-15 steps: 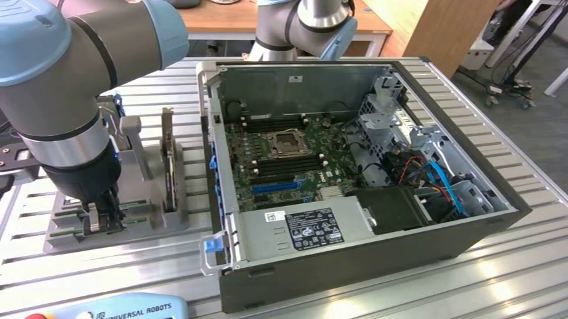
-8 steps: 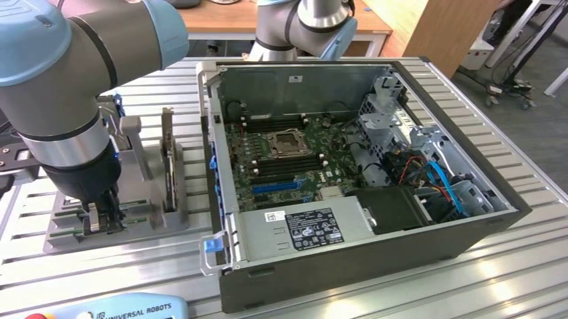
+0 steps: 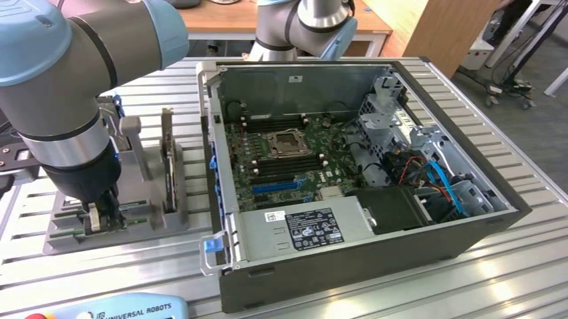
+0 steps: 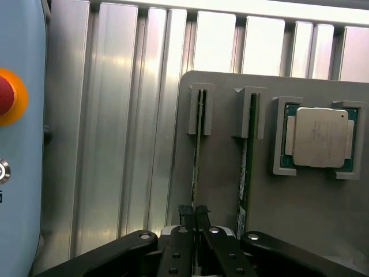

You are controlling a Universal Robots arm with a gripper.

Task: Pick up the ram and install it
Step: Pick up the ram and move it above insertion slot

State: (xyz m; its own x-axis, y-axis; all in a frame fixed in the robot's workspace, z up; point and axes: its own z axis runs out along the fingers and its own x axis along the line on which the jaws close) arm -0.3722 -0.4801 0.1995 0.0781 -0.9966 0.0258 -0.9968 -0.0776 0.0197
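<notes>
The tool (image 4: 194,211) stands low over the grey holder (image 4: 219,173) on the slatted surface (image 4: 127,115). Its fingers are pinched together on the upper edge of the ram (image 4: 196,150), which stands on edge in the slot nearest the holder's rim. A second stick (image 4: 245,167) stands in the next slot just beside it, with a bare strip of holder between them and the processor (image 4: 320,137) beyond. Bare slats separate the rim from the pendant (image 4: 20,144), and the open case (image 3: 373,262) sits apart at the exterior view's right.
</notes>
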